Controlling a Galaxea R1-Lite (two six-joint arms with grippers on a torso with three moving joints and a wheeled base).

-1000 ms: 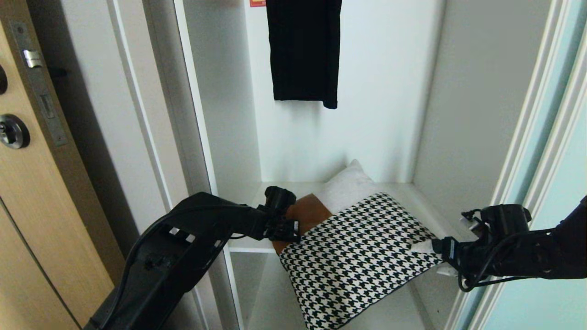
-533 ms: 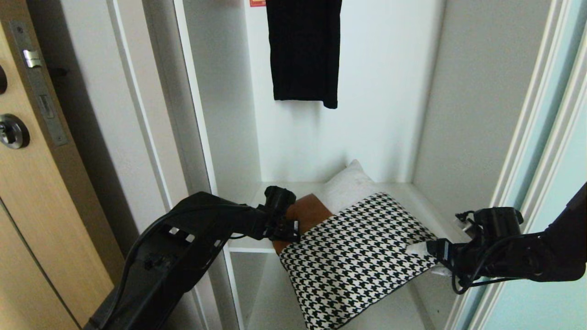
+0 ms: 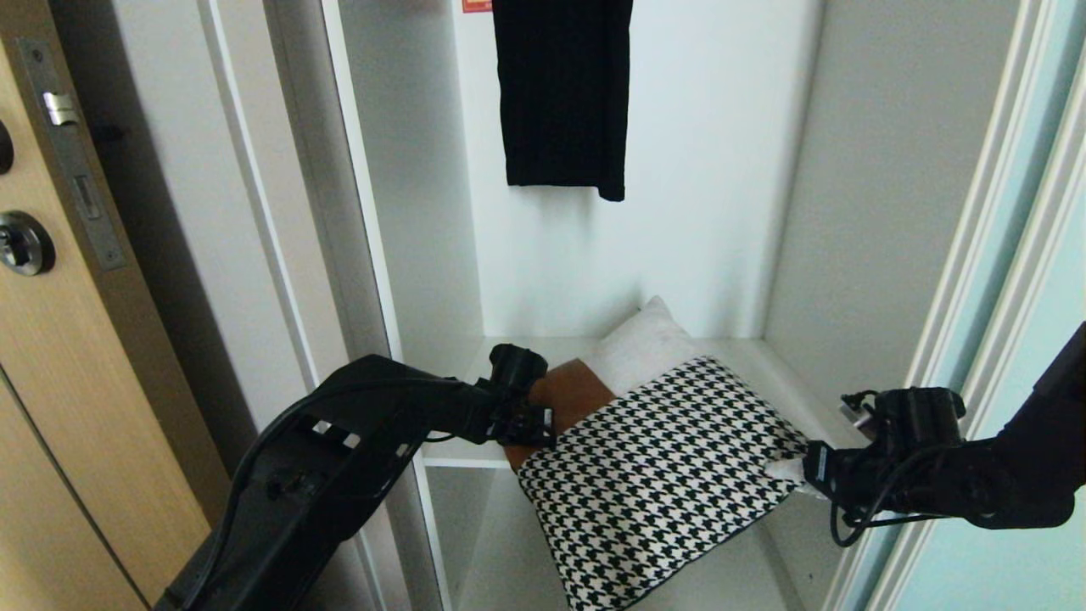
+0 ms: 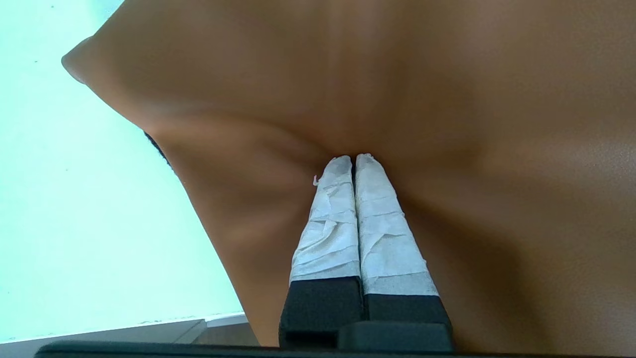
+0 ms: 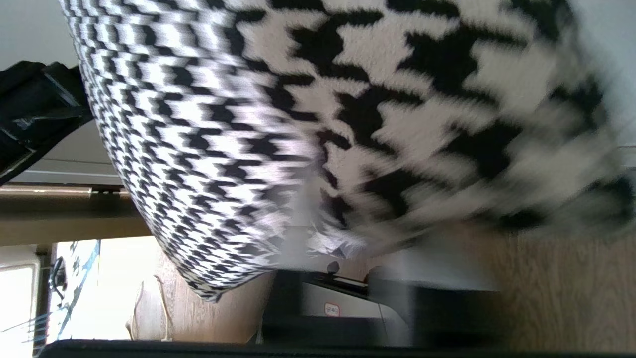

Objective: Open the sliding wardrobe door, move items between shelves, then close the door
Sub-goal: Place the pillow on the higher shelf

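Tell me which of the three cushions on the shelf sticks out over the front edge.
The houndstooth cushion: black-and-white check, frontmost, overhanging the shelf edge. The rust-brown cushion and white cushion lie behind it, farther in on the shelf.

You have open room above the houndstooth cushion (image 3: 657, 475) up to the hanging black garment (image 3: 562, 93); the cushion overhangs the shelf (image 3: 462, 454) edge, blocking the front; white side walls (image 3: 857, 212) hem both end effectors in.
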